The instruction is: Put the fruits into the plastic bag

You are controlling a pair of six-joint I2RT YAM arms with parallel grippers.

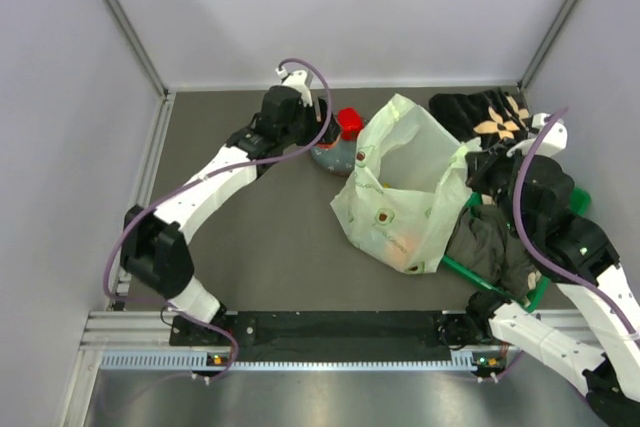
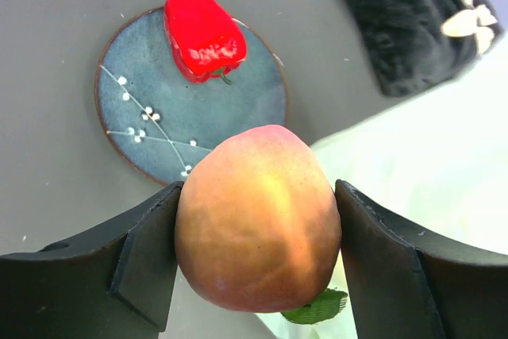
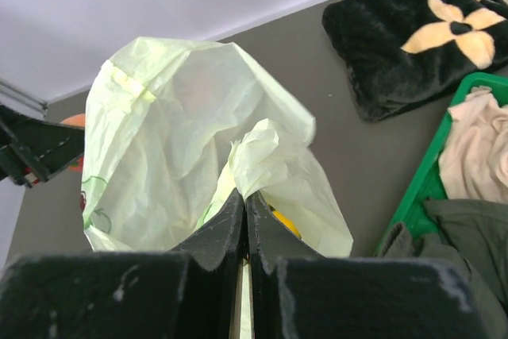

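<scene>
Our left gripper (image 2: 258, 267) pinches a mango (image 2: 258, 212) over the edge of the grey plate (image 2: 135, 77), where a red fruit (image 2: 202, 33) lies. Our right gripper (image 3: 244, 212) has its jaws pressed onto a fold of the plastic bag (image 3: 159, 132), with a yellow piece (image 3: 287, 224) inside. A dark cloth (image 3: 397, 45) and a green basket (image 3: 417, 188) crowd the bag's right side.

Top view: high, looking down from near side. Wrist views: close, past own jaws; plastic bag (image 1: 400, 207) beyond both, shared.
</scene>
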